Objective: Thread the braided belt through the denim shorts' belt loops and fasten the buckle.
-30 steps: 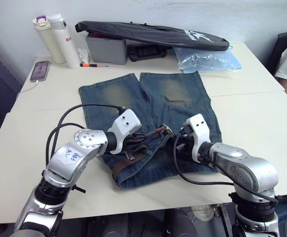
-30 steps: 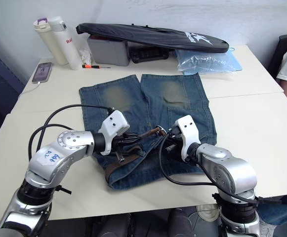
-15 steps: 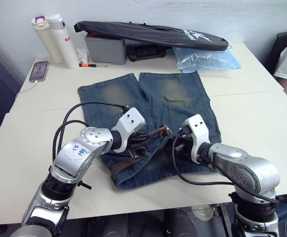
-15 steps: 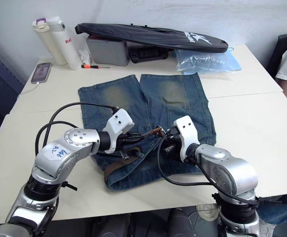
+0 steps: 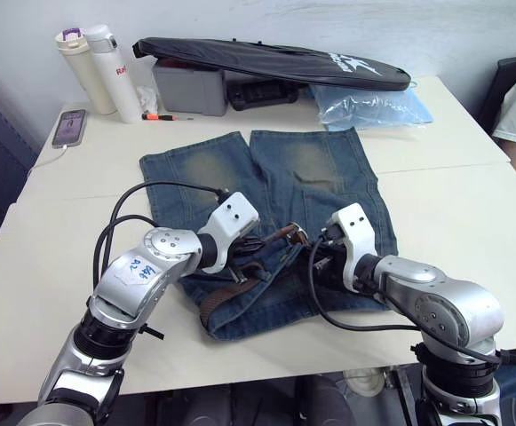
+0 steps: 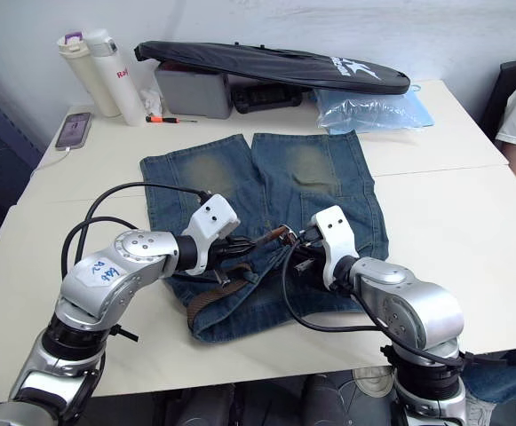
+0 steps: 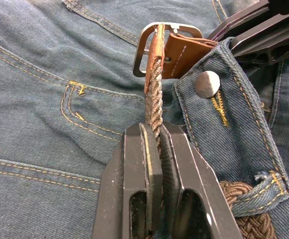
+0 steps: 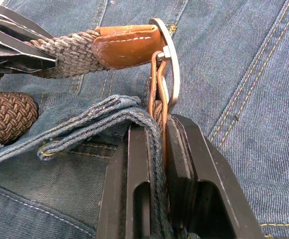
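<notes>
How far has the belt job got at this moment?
Done: the braided belt passes under a belt loop on the denim shorts. In hand: the left gripper pinches the strap just short of the buckle, its leather tip through the frame; the right gripper clamps the waistband and buckle end. Left: no prong visibly seated, so fastening isn't finished.
</notes>
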Controlling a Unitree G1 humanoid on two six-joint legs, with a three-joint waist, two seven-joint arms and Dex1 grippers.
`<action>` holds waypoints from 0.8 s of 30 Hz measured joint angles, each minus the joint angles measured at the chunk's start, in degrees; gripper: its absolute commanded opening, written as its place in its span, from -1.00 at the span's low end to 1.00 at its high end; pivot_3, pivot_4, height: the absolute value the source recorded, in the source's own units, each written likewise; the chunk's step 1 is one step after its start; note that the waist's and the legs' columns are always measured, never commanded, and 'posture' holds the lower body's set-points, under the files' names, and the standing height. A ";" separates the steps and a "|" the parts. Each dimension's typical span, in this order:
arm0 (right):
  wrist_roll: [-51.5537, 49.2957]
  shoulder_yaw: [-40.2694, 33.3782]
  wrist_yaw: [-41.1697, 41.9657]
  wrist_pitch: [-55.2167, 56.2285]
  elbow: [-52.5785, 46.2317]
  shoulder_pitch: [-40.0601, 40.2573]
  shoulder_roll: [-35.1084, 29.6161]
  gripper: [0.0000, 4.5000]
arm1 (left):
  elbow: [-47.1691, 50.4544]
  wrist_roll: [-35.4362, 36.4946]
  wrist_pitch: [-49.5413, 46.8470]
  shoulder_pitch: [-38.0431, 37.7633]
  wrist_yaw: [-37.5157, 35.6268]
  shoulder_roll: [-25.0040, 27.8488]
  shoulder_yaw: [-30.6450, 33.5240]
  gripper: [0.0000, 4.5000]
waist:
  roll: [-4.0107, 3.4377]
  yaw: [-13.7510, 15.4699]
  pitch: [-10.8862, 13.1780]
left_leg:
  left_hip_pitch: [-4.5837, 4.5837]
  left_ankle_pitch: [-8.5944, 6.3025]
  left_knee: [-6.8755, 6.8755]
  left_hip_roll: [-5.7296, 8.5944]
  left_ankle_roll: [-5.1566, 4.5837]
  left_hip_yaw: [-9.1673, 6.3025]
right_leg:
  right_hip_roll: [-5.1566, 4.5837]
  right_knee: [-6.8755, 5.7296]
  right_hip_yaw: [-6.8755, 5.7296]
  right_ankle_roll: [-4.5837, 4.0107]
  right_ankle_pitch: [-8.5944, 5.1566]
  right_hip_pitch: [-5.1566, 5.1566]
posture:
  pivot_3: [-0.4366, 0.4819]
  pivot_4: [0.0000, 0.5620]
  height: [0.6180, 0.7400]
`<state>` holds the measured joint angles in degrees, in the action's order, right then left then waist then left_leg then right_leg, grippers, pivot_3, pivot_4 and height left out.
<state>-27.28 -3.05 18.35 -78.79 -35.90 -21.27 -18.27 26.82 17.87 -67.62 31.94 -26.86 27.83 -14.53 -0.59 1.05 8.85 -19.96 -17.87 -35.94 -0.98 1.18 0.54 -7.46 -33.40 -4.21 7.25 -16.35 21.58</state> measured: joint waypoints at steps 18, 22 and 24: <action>-0.42 0.85 -0.75 0.09 -0.22 0.02 -0.36 -0.99 | -0.45 0.10 -2.01 0.48 2.24 -3.73 0.40 -1.00 | 0.00 0.06 0.01 | -0.06 0.00 0.02 0.00 0.00 -0.04 | 0.00 0.08 -0.03 0.00 0.00 0.01 | -0.05 -0.47 1.00; -0.18 2.13 -1.51 0.11 -0.81 0.35 -0.55 -0.99 | -0.44 0.19 -2.83 0.53 2.35 -4.52 0.54 -1.00 | 0.00 -0.03 0.01 | -0.06 0.00 0.04 0.00 0.00 -0.04 | 0.00 0.09 -0.04 0.00 0.00 0.01 | -0.05 -0.47 1.00; -0.15 2.51 -1.61 0.16 -0.81 0.46 -0.57 -0.99 | -0.44 0.21 -3.04 0.53 2.42 -4.87 0.54 -1.00 | 0.00 -0.04 0.01 | -0.06 0.00 0.03 0.00 0.00 -0.04 | 0.00 0.10 -0.04 0.00 0.00 0.02 | -0.05 -0.47 1.00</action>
<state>-27.43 -0.54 16.74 -78.63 -36.71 -20.81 -18.84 26.38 18.08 -70.66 32.47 -24.44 22.95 -13.99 -0.59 1.02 8.86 -20.02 -17.87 -35.90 -0.98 1.19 0.50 -7.46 -33.30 -4.25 7.25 -16.35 21.60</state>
